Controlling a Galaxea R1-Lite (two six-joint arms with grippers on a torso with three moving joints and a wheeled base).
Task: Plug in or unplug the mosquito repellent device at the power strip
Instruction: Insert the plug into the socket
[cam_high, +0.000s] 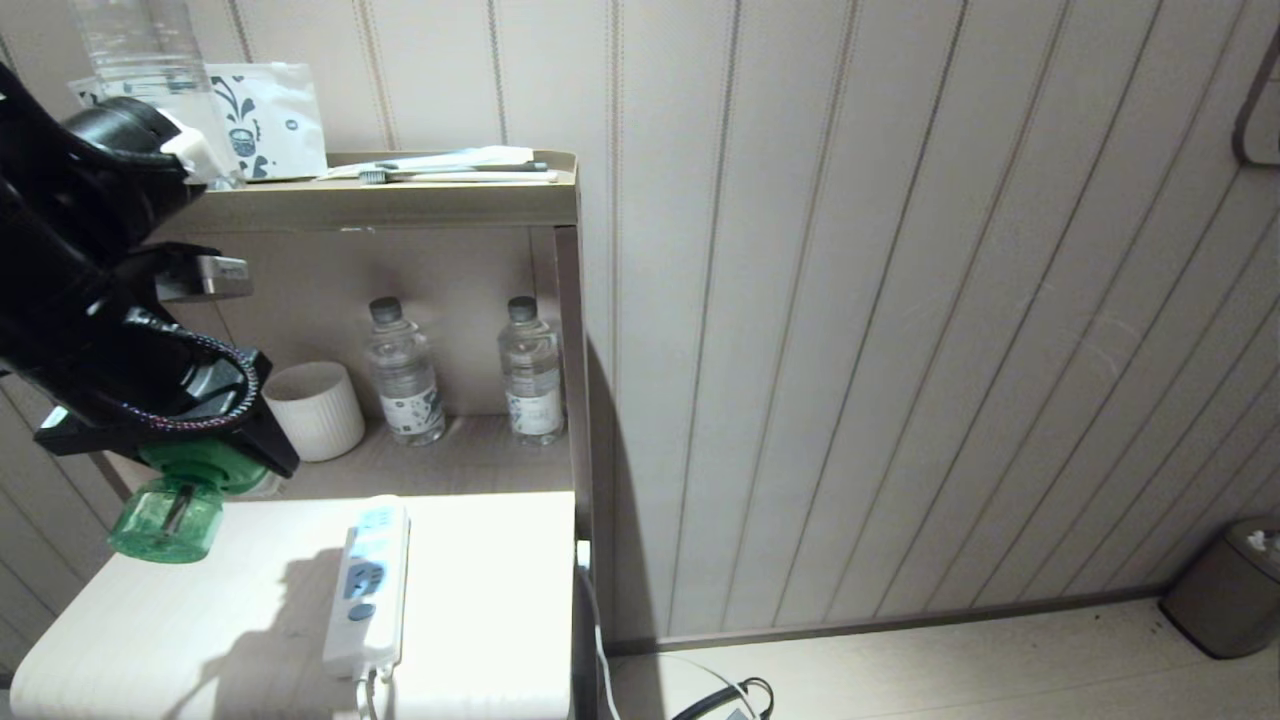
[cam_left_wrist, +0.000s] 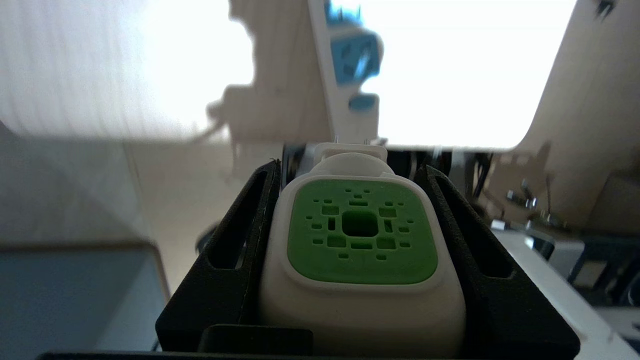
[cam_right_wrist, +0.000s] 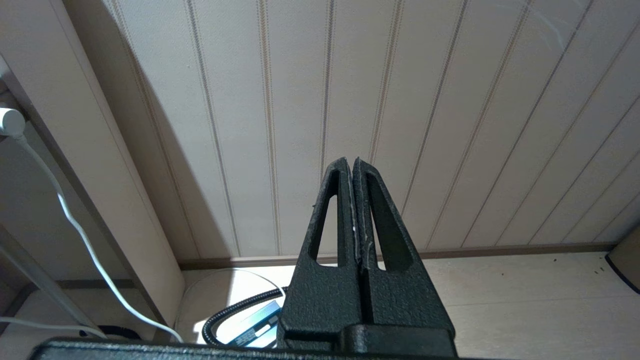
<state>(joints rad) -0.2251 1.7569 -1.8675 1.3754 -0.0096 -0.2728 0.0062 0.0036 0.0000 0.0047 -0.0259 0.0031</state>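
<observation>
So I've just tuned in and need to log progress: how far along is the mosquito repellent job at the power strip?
Done: the left gripper already has the mosquito repellent device clamped between its fingers, held in the air left of the power strip. In hand: carrying it, with its prongs showing. Left: the strip's blue sockets are all empty, so seating the device remains, if plugging in is meant. The right gripper is shut, off by the wall.

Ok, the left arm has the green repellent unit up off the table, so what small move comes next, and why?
Probably carry it sideways over the long white power strip with blue sockets and line up the prongs. The left tool grips the white-and-green mosquito repellent device clear of the pale tabletop, off to the strip's left, and no socket holds a plug.
</observation>
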